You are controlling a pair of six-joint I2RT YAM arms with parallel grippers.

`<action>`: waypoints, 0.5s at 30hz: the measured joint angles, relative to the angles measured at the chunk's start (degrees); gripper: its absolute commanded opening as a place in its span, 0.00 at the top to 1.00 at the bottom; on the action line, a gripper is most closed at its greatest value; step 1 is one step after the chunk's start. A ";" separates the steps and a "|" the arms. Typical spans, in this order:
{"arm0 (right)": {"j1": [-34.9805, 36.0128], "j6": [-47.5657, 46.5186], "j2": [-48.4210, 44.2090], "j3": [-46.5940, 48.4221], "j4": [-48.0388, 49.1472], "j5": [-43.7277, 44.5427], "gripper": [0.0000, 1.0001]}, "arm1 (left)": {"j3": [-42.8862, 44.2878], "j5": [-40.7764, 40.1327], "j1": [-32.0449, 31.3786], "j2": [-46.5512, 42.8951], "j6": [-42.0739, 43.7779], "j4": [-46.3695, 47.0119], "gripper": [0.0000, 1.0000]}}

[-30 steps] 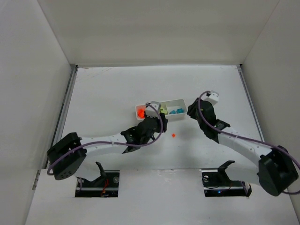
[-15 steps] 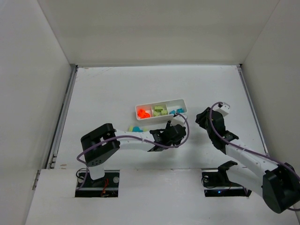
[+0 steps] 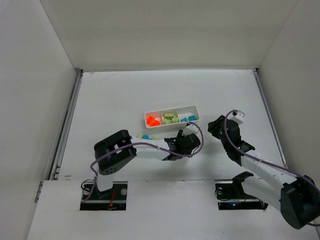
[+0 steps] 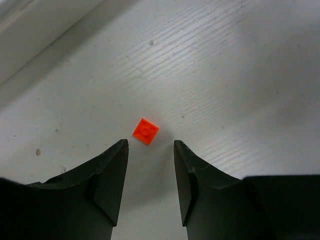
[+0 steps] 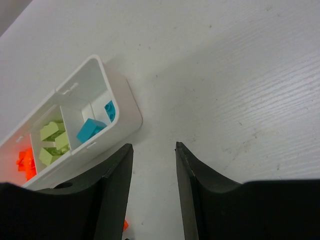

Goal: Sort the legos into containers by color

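White walls box in a white bench [image 3: 115, 100], and the tray [image 5: 122, 97] sits mid-surface. Its three containers hold legos by colour: orange-red at the left end, yellow-green in the middle, cyan at the right.

The step in hand looks like the pickup of one loose orange brick [image 4: 145, 131]. The left jaws hang low over the bench, apart and empty. The brick lies flat just ahead of their tips, not touching them. As I judge it, the next move calls for a short advance so the brick sits between the tips. Then comes a careful close on so small a piece and a carry to the orange container. The right jaws are likewise apart and hold nothing, poised near the tray's cyan end.

Only the left wrist view shows the orange brick clearly; from above, the left arm [image 3: 150, 147] covers it. The overhead view alone shows a cyan brick [image 3: 145, 136] and what looks like a pale one, loose beside that arm and not yet sorted. The right wrist view looks into the containers close up.
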 measured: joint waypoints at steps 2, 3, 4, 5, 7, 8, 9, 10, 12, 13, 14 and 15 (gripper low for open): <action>0.00 0.00 -0.02 0.00 0.26 -0.02 0.54 | -0.02 0.02 0.52 0.04 0.72 0.26 0.61; 0.00 0.00 -0.02 0.00 0.33 -0.04 0.54 | -0.02 0.07 0.92 0.04 1.09 0.66 0.61; 0.00 0.00 -0.02 0.00 0.42 -0.04 0.54 | -0.07 0.22 1.31 0.04 1.44 1.09 0.61; 0.00 0.00 -0.02 0.00 0.48 -0.07 0.54 | -0.20 0.46 1.77 0.04 1.75 1.66 0.61; 0.00 0.00 -0.02 0.00 0.66 -0.07 0.54 | -0.57 1.25 2.56 0.04 2.51 2.95 0.61; 0.00 0.00 -0.02 0.00 0.63 -0.09 0.54 | -0.83 1.70 2.95 0.04 2.78 3.67 0.61; 0.00 0.00 -0.02 0.00 0.63 -0.09 0.54 | -1.09 2.16 3.30 0.04 3.15 4.33 0.62; 0.00 0.00 -0.02 0.00 0.66 -0.11 0.54 | -1.27 2.67 3.54 0.04 3.50 4.79 0.62; 0.00 0.00 -0.02 0.00 0.66 -0.17 0.54 | -1.51 3.52 3.65 0.04 4.09 5.55 0.63; 0.00 0.02 -0.02 0.00 0.63 -0.20 0.54 | -1.57 3.89 3.63 0.04 4.39 5.92 0.63; 0.00 0.02 0.00 0.00 0.66 -0.22 0.54 | -1.60 4.17 3.56 0.07 4.63 6.16 0.64; 0.00 0.02 0.00 0.00 0.66 -0.22 0.54 | -1.64 4.52 3.54 0.07 4.90 6.49 0.64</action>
